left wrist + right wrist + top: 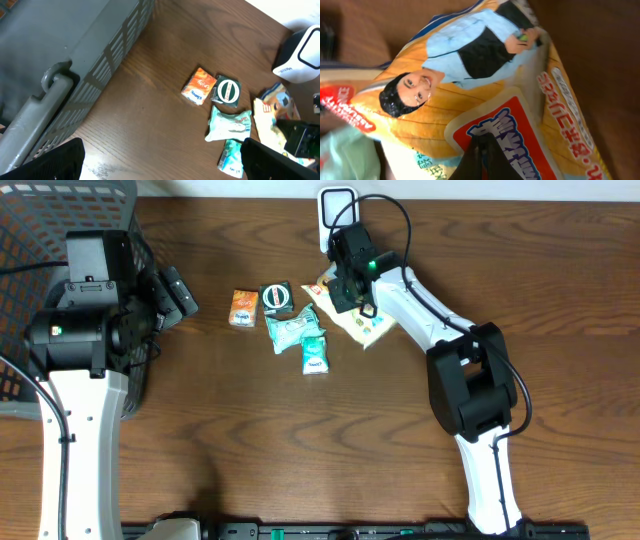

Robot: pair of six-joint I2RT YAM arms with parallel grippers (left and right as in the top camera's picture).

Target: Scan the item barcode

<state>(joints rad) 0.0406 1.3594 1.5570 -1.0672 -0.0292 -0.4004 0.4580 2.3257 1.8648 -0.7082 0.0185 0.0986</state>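
Note:
A yellow and orange snack packet printed with a smiling man lies at the back of the table, just below the white scanner. My right gripper is down on it. In the right wrist view the packet fills the frame, and the right gripper is shut with its tips pinched on the red label. No barcode shows. My left gripper hangs open beside the basket, apart from every item. In the left wrist view the left gripper has bare table between its fingers.
A grey basket fills the far left corner. Loose on the wood lie an orange pack, a dark green packet with a round label, a mint pouch and a small teal pack.

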